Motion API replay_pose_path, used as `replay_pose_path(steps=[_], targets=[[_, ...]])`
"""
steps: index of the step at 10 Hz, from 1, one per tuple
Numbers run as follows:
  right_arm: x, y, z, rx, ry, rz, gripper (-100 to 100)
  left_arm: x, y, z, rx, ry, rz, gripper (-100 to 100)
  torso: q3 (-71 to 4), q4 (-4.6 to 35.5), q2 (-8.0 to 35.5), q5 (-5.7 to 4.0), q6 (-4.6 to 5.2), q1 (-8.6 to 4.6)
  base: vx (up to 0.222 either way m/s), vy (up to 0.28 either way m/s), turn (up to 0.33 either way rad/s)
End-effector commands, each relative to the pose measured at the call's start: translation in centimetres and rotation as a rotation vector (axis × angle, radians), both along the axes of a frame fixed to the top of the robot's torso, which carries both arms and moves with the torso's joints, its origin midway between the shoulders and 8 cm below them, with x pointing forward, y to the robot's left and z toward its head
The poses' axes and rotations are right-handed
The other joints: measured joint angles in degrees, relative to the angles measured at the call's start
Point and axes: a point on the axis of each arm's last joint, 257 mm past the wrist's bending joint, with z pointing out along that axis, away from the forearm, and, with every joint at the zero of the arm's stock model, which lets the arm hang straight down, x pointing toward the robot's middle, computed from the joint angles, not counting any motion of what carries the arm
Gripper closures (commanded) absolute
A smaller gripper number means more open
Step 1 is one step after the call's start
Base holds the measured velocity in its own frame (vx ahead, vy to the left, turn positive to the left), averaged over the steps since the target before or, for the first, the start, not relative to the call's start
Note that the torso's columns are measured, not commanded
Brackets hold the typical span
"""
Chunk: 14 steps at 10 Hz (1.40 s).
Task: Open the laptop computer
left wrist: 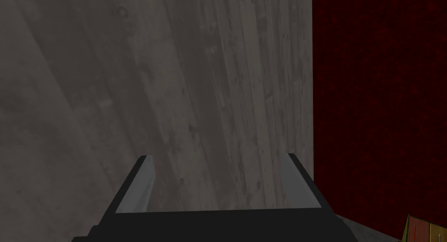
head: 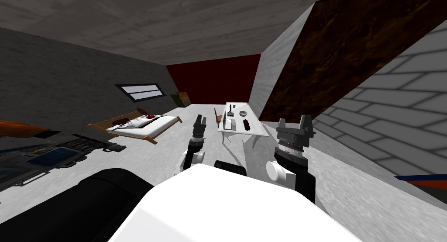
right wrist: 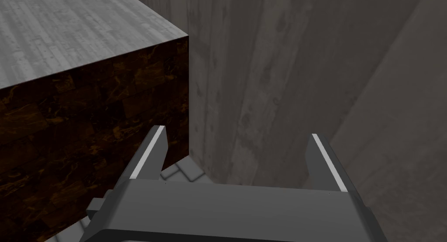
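We are holding our left gripper up at about eleven o'clock, spread wide and gripping nothing. Our right gripper, at one o'clock, is likewise standing spread and empty, touching nothing. The laptop is sitting at twelve o'clock on a white table, well apart from both grippers and too small for us to read its lid.

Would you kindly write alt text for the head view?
A white table with a laptop stands ahead, beyond the raised left end effector and right end effector, both open; a bed lies left.
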Motion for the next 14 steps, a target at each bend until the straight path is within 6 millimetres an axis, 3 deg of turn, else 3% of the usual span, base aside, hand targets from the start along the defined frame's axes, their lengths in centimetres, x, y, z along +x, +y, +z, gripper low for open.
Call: replay_pose_path(steps=[1,9,10,11,14], targets=[[0.0,0.0,0.0,0.000,0.000,0.000,0,0.0,0.0,0.0,0.000,0.000,0.000,0,-4.67,2.35,2.32,0.00,0.00,0.00,0.000,0.000,0.000],[0.0,0.0,0.0,0.000,0.000,0.000,0,0.0,0.0,0.0,0.000,0.000,0.000,0,-70.73,35.37,35.39,0.00,0.00,0.00,0.000,0.000,0.000],[0.0,0.0,0.0,0.000,0.000,0.000,0,0.4,-0.3,-0.7,0.034,0.025,-0.012,-100,-79.19,39.60,39.62,0.00,0.00,0.00,0.036,0.002,-0.042],[0.0,0.0,0.0,0.000,0.000,0.000,0,0.7,-0.4,-1.1,0.047,0.039,-0.016,-100,-83.18,41.47,41.46,0.00,0.01,0.02,0.058,0.000,-0.048],[0.0,0.0,0.0,0.000,0.000,0.000,0,2.3,-0.8,-3.6,0.103,0.126,-0.020,-100,-84.67,42.22,42.11,-0.01,0.00,-0.01,0.106,-0.003,-0.071]])
